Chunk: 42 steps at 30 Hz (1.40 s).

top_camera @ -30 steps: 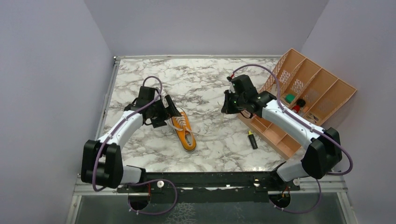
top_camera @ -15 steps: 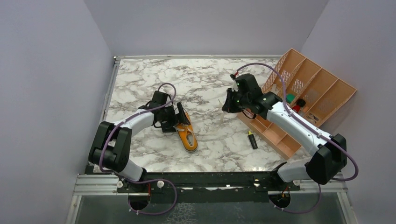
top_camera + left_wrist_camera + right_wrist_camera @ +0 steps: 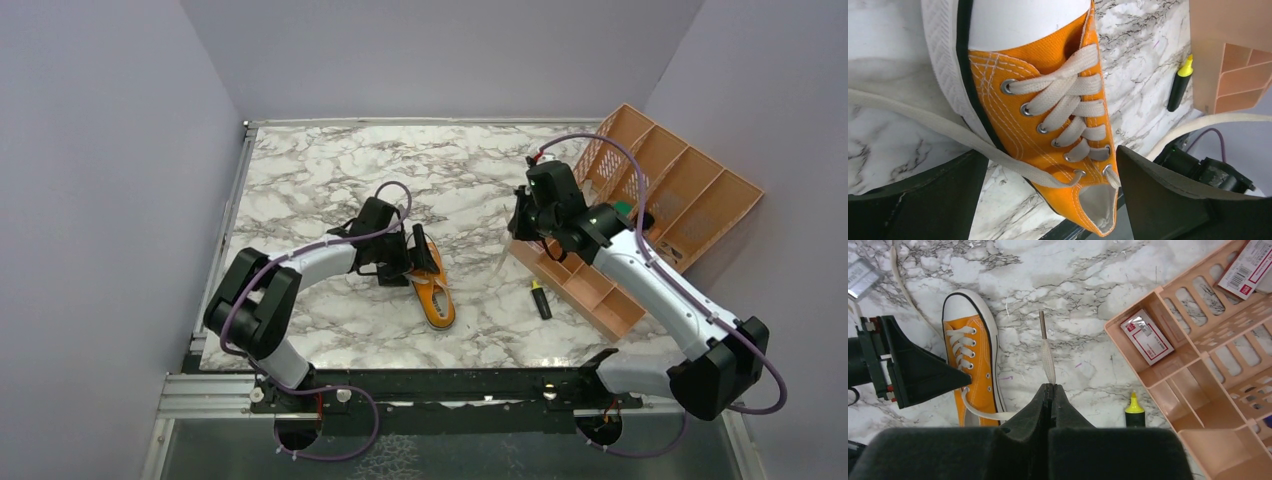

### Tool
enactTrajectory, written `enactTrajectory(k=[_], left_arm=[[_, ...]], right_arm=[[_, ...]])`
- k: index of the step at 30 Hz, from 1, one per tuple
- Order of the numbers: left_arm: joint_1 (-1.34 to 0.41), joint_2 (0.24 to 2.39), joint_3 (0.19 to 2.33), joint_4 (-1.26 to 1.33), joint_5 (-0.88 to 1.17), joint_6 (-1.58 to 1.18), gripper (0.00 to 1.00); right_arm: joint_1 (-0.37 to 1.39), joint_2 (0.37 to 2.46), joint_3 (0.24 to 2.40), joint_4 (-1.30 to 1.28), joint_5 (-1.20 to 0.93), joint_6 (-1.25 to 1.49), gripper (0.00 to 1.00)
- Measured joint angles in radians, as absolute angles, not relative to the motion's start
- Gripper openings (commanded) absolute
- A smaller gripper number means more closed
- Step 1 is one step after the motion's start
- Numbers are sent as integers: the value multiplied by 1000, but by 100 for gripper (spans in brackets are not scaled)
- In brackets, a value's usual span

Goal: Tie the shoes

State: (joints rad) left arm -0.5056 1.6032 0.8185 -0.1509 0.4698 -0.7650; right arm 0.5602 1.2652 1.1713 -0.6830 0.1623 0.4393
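The orange shoe [image 3: 437, 298] with white sole and white laces lies on the marble table, heel toward the arm bases. My left gripper [image 3: 415, 262] is open and straddles its laced middle. In the left wrist view the shoe [image 3: 1048, 100] sits between the two dark fingers [image 3: 1168, 200], touching neither. One loose lace [image 3: 923, 120] trails off to the left. My right gripper [image 3: 1048, 387] is shut on the other lace [image 3: 1047, 357], whose end sticks out past the fingertips. That lace runs back to the shoe [image 3: 973, 365].
A peach compartment organizer [image 3: 680, 190] stands at the right, holding small boxes and a few items. A yellow-capped highlighter [image 3: 541, 298] lies on the table beside its near corner. The enclosure's grey walls border the table on three sides.
The left gripper has swung right and the shoe has slid right with it. The right gripper has moved right and back toward the organizer, still holding the lace.
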Motion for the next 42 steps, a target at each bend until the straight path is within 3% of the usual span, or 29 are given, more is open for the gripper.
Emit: enactTrajectory(k=[3, 6, 10, 11, 17, 20, 26, 39, 42], left_arm=[[-510, 1560, 859, -260, 406, -736, 98], [-496, 1441, 860, -353, 358, -741, 89], [-443, 1318, 856, -382, 345, -808, 52], [-422, 1312, 846, -370, 353, -841, 47], [-335, 1378, 722, -268, 373, -1090, 43], [-336, 1404, 663, -205, 380, -1208, 48], [-338, 1501, 546, 28, 429, -1396, 48], [-344, 1534, 474, 274, 448, -1528, 24], [-345, 1510, 456, 275, 447, -1536, 3]], right_arm=[[557, 1217, 1145, -681, 156, 406, 1], [557, 1181, 1113, -680, 148, 382, 1], [557, 1181, 1102, -679, 132, 357, 1], [557, 1183, 1102, -676, 125, 352, 1], [557, 1200, 1102, -648, 93, 331, 1], [557, 1206, 1102, -638, 82, 323, 1], [557, 1206, 1102, -621, 72, 315, 1], [557, 1181, 1077, -612, 63, 313, 1], [557, 1178, 1077, -612, 59, 313, 1]])
